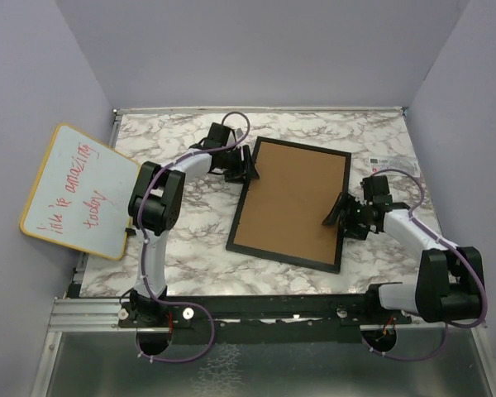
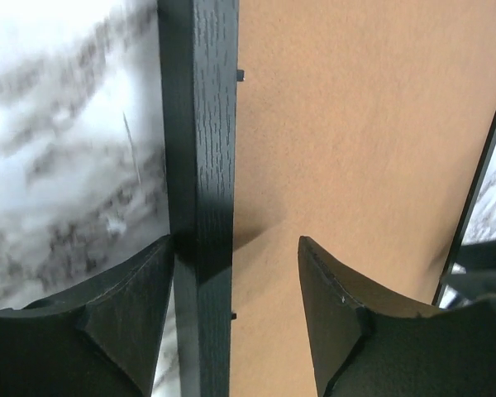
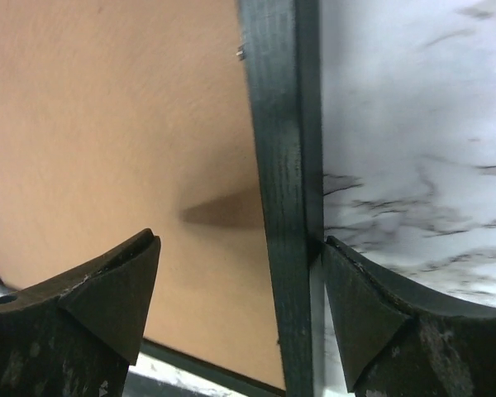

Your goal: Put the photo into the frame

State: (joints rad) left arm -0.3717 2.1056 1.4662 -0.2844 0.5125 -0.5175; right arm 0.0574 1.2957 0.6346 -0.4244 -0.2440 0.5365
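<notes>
The black frame [image 1: 240, 211] lies face down in the middle of the table, its brown backing board [image 1: 292, 198] filling it. The photo is hidden. My left gripper [image 1: 246, 168] is open and straddles the frame's left rail [image 2: 200, 165] near the far corner; the outer finger touches the rail's outer side, the inner finger hangs over the board [image 2: 355, 124]. My right gripper [image 1: 341, 211] is open and straddles the right rail [image 3: 283, 190]; its outer finger touches the rail, the inner one is over the board [image 3: 107, 124].
A yellow-rimmed whiteboard [image 1: 78, 190] with red writing leans off the table's left edge. The marble tabletop [image 1: 190, 265] surrounds the frame. Purple walls close in at the back and both sides. A white label [image 1: 388, 160] lies at the far right.
</notes>
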